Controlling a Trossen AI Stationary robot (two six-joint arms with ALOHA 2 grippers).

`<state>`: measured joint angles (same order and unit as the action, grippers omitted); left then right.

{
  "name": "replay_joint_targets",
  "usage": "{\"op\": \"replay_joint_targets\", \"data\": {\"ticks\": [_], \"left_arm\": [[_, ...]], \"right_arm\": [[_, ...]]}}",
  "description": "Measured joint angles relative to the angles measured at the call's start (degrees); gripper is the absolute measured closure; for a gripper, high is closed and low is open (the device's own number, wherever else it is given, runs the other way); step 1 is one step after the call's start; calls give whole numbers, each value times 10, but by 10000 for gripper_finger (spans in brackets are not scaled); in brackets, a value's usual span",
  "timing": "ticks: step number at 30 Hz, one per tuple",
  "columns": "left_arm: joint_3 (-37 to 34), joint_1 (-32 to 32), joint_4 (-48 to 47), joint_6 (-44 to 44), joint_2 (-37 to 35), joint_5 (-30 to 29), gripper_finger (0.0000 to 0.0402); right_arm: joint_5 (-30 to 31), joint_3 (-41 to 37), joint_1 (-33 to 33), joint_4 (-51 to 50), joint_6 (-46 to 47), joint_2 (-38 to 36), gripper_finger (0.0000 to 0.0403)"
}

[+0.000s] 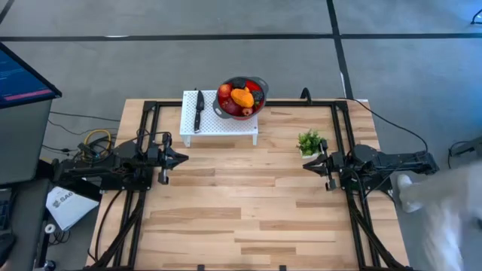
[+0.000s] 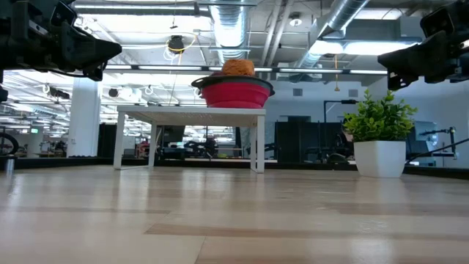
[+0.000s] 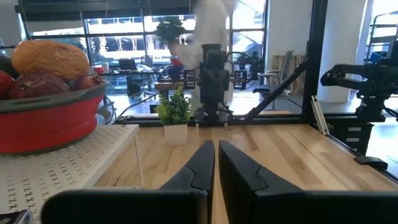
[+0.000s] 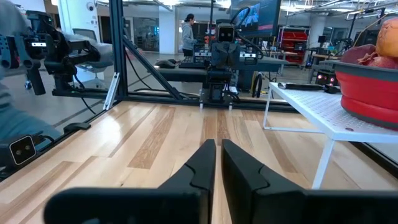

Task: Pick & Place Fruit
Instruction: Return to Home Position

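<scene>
Knife (image 1: 199, 110) on white shelf (image 1: 226, 125) (plant (image 1: 309, 141) well apart).

No fully legible text, label, brand, number or sign is present. The white package (image 1: 65, 208), located behind and outboard of the left gripper (image 1: 184, 159), carries dark print that reads in part "SA", the rest being too small to read for certain. The monitor (image 1: 21, 75), farther behind the same gripper, displays lines that cannot be read.

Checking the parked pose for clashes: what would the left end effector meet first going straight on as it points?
Ahead of the left end effector lies bare table, then probably the right end effector, facing it; the small plant stands just off that line.
</scene>
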<state>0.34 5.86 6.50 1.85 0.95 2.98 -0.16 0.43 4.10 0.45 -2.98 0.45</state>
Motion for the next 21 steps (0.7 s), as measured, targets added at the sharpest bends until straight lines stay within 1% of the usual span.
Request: {"op": "replay_joint_targets", "data": {"ticks": [8,21], "left_arm": [[0,0,0,0,0,0,384],[0,0,0,0,0,0,384]], "right_arm": [[0,0,0,0,0,0,387],[0,0,0,0,0,0,383]]}}
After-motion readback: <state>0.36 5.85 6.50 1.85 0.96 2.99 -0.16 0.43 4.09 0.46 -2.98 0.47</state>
